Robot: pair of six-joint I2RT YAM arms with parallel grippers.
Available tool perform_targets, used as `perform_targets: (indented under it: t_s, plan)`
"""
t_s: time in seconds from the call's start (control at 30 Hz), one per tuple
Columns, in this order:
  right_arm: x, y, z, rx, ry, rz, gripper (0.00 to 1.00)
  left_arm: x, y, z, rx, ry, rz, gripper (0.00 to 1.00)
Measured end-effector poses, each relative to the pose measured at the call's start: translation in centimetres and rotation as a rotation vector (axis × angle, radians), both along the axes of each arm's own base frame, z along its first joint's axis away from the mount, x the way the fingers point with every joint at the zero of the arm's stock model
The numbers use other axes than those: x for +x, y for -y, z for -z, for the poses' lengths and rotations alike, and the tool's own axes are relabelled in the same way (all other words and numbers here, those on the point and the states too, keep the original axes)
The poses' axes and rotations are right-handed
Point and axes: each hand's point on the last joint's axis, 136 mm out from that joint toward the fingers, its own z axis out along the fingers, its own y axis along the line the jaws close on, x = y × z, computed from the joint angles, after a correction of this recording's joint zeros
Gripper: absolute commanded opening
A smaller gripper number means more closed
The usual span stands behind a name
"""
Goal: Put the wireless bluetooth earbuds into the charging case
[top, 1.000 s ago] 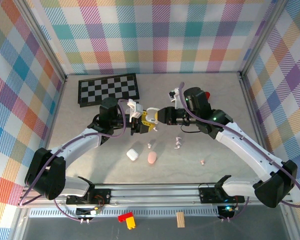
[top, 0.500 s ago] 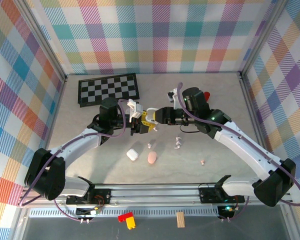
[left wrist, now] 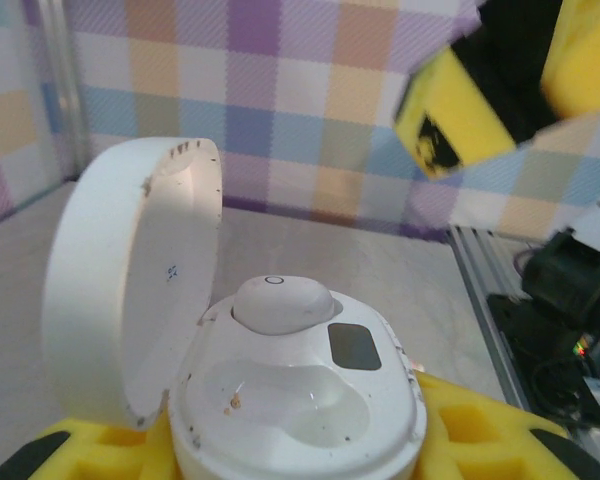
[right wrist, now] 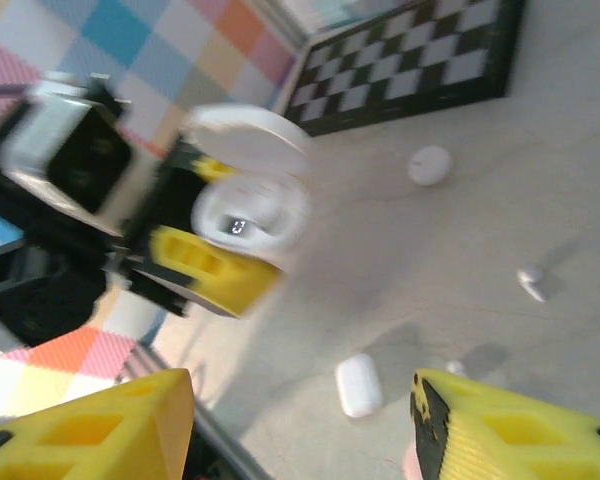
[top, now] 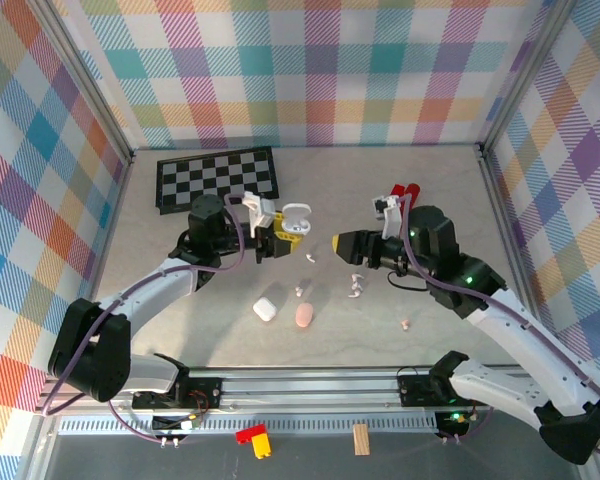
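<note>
From above, the left gripper [top: 286, 232] clenched the open charging case [top: 297, 214] mid-table. The right gripper [top: 342, 243] stood released near it, with loose earbuds [top: 356, 285] lying nearer the front edge. The left wrist view showed one earbud [left wrist: 280, 303] seated inside. The right wrist view showed its yellow fingers [right wrist: 90, 430] spread apart.

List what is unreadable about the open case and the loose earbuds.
- Top external: loose earbuds too small to tell left from right.
- Right wrist: open case smeared by motion blur; sockets unreadable.
- Left wrist: case's lower body cut off by the bottom edge and covered by yellow fingers.
</note>
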Motion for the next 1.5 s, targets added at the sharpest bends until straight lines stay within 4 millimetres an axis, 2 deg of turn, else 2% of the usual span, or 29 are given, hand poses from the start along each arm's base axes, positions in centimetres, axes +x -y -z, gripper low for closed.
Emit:
perform_targets:
  t_s: [0.03,0.17,0.3,0.43,0.6,0.9,1.1,1.3,1.5]
  plan:
    - [0.2,0.2,1.0,-0.008,-0.024,0.020,0.59,0.4,-0.5,-0.2,-0.013,0.001,-0.022,0.33]
    - [1.4,-0.1,7.5,-0.054,-0.188,0.091,0.60,1.6,-2.1,-1.1,-0.067,0.010,-0.093,0.33]
    - [2.3,-1.4,13.6,-0.082,-0.360,0.115,0.59,1.4,-2.9,-2.7,-0.104,0.038,-0.123,0.34]
    - [2.9,-3.3,17.8,-0.102,-0.477,0.088,0.58,0.6,-3.3,-4.4,-0.128,0.082,-0.128,0.34]
    - [3.8,-6.5,22.2,-0.150,-0.595,0.019,0.56,-0.1,-3.6,-5.0,-0.148,0.091,-0.127,0.34]
    - [5.9,-10.6,25.2,-0.159,-0.655,-0.082,0.54,-0.9,-3.9,-5.1,-0.164,0.087,-0.128,0.34]
    - [5.7,-11.5,26.5,-0.164,-0.682,-0.125,0.54,-1.0,-3.9,-5.2,-0.165,0.090,-0.129,0.34]
    - [4.6,-11.9,26.5,-0.173,-0.681,-0.151,0.54,-0.9,-4.0,-5.1,-0.165,0.088,-0.136,0.34]
    - [1.9,-11.9,26.6,-0.198,-0.691,-0.184,0.54,-0.9,-4.0,-5.0,-0.165,0.086,-0.136,0.34]
